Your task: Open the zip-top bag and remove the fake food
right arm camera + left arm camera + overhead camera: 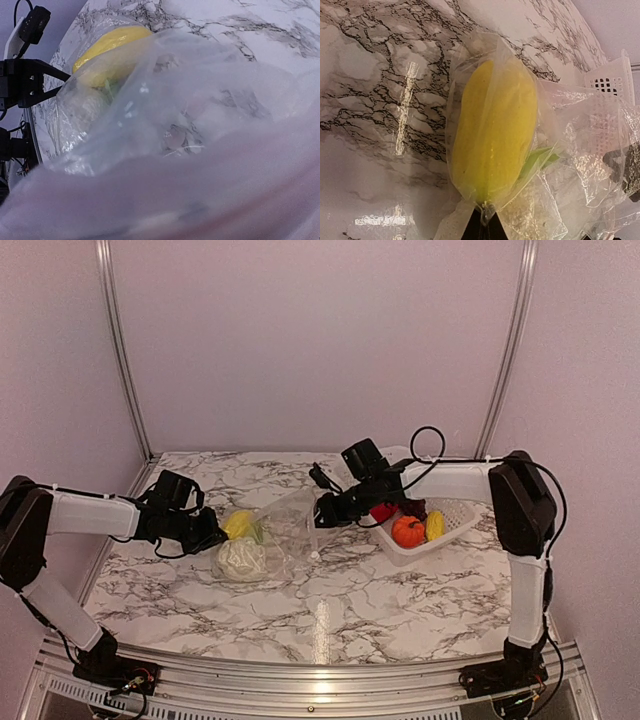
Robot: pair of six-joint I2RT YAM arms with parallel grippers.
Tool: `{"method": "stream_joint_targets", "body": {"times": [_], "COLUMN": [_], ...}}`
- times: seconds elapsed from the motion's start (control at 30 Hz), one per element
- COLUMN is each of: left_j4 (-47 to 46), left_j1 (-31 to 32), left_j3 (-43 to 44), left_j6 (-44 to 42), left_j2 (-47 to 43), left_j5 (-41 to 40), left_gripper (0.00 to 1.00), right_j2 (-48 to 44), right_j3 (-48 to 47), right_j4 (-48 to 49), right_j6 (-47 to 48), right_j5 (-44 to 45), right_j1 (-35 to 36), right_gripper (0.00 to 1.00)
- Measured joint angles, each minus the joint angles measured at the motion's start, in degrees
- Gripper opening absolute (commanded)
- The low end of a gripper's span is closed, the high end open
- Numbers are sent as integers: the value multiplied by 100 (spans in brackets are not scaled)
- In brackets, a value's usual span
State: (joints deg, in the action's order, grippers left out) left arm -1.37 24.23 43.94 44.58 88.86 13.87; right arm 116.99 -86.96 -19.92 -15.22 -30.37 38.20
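The clear zip-top bag [275,540] lies on the marble table between my two grippers. Inside it are pieces of the fake food: a yellow fruit and a cream-white cauliflower [242,560]. My left gripper [487,220] is shut on the bag's plastic just below the yellow fruit. My right gripper [320,512] is at the bag's right edge. In the right wrist view, blurred bag plastic [165,100] covers the lens and hides the fingers; the yellow fruit shows through it.
A white lattice basket [455,512] stands at the right, behind my right gripper, holding red, orange [407,531], yellow and dark toy foods. Its corner [610,80] shows in the left wrist view. Walls close the table at the back and sides.
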Motion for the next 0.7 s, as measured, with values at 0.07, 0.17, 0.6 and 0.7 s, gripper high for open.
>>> {"method": "stream_joint_targets", "body": {"times": [0.07,0.17,0.6,0.7], "left_j4": [-96,-345,-1213,-1392], "left_j1": [-2,-2,-2,-4], "left_j3": [-20,-98,-118,-151], "left_j6": [7,46,409,518], "left_j2": [0,2,426,514], "left_j5": [79,221,680,697], "left_gripper": [0,0,0,0], "right_j2": [214,498,1250,1392], "right_j3": [-138,-238,-260,-339], "right_j4": [122,393,1561,1770], "right_j6": [-52,-140,-614,-713], "right_j5": [-79,-254,-1180,-1410], "right_j1": [94,186,542,638], "right_gripper": [36,37,46,47]}}
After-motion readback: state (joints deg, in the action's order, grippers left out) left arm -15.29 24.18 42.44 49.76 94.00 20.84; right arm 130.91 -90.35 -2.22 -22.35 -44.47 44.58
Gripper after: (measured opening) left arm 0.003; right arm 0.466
